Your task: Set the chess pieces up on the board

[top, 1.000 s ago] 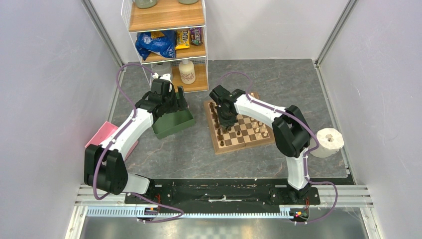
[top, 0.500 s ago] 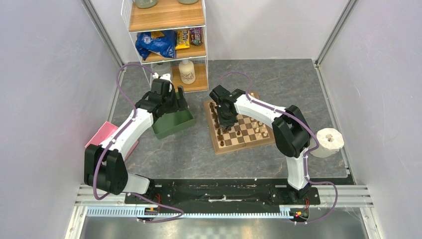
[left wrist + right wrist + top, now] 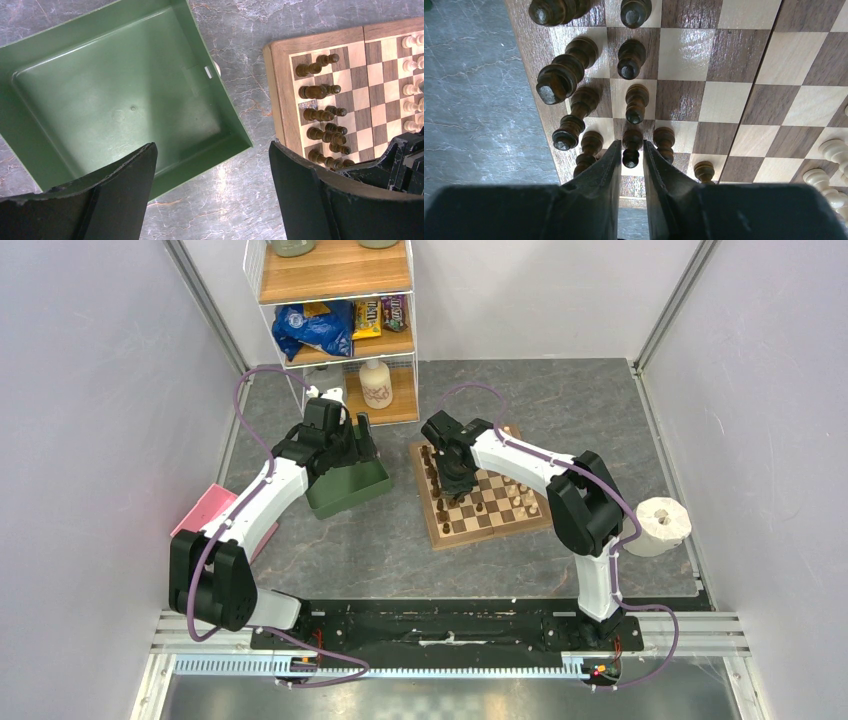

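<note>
My right gripper (image 3: 631,146) is low over the left edge of the board (image 3: 684,47); its two fingers stand close on either side of one dark pawn (image 3: 632,140), upright on its square; I cannot tell whether they press the pawn or only flank it. Other dark pieces (image 3: 561,82) stand upright in two files along that same left edge of the board; cream pieces (image 3: 411,65) stand along its opposite, right edge; the middle squares are mostly bare. My left gripper (image 3: 212,146) hangs to the left of the board, fingers spread wide and holding nothing, above the near rim of a green tray (image 3: 100,100); the tray lies just left of the board, not touching it.
</note>
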Tool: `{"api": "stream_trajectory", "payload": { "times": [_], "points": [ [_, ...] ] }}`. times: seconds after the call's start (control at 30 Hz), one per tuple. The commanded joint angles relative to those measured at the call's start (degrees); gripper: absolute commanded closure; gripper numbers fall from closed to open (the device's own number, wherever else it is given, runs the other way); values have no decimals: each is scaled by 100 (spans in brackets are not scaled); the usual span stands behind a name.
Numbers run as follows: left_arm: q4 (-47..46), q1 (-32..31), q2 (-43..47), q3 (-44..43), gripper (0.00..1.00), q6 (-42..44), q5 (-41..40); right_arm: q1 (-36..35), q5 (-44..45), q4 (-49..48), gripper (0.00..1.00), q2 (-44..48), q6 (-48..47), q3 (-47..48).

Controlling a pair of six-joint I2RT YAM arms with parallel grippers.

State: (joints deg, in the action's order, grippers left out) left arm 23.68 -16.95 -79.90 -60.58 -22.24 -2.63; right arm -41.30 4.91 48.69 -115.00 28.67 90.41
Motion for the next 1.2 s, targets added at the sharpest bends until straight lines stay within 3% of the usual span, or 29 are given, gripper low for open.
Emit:
{"api": "stream_trajectory", "payload": {
  "times": [0.0, 0.4, 0.9, 1.17],
  "points": [
    [-187, 25, 78, -57, 11, -112, 65, 17, 13, -43, 69, 263, -47, 207],
    [-198, 31, 80, -47, 11, -131, 96, 205, 138, -38, 65, 760, 52, -48],
    [-215, 25, 63, -51, 11, -139, 134, 309, -62, 2, 66, 246, 144, -195],
    [-214, 30, 62, -51, 11, -138, 123, 315, -56, 33, 74, 193, 95, -242]
  ]
}}
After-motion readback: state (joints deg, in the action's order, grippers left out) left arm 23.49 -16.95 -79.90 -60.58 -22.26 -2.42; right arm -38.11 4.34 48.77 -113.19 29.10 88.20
